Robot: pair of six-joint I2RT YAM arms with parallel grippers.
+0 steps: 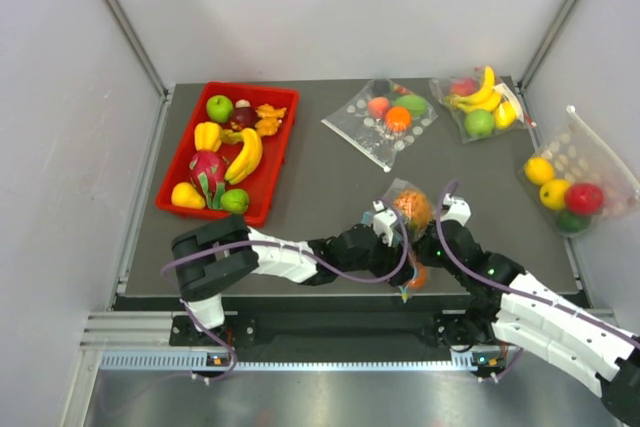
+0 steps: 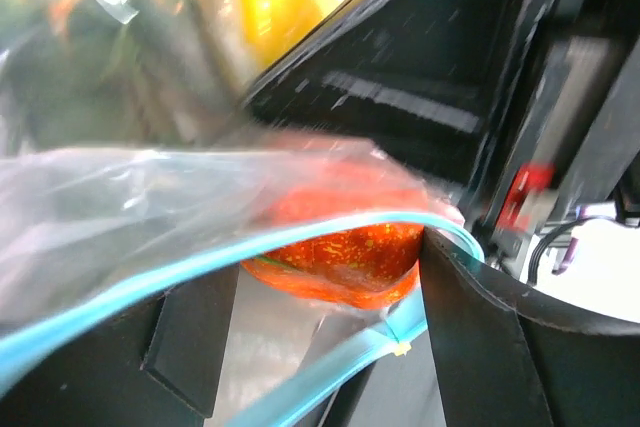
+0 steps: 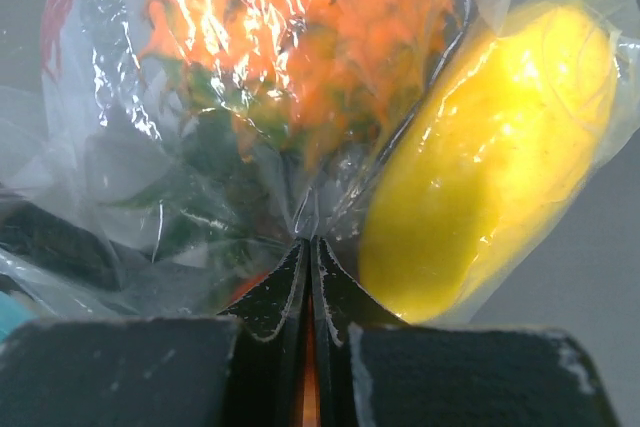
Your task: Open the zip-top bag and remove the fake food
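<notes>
The zip-top bag (image 1: pixel 408 209) hangs in the air between my two grippers at the near middle of the table. Its teal zip strip (image 2: pixel 150 282) is parted. A round orange fruit (image 2: pixel 345 257) speckled yellow sits in the open mouth, and in the top view it (image 1: pixel 417 276) hangs below the bag. My left gripper (image 2: pixel 320 277) is closed on the round orange fruit in the mouth; it meets the bag from the left (image 1: pixel 385 225). My right gripper (image 3: pixel 310 247) is shut on a fold of the bag between the orange-green pineapple (image 3: pixel 290 37) and the yellow fruit (image 3: pixel 500 157).
A red tray (image 1: pixel 262 209) of fruit stands at the back left. A dotted bag (image 1: pixel 385 119) lies at back centre, a banana bag (image 1: pixel 480 102) at back right, and another dotted bag (image 1: pixel 572 182) at the right edge.
</notes>
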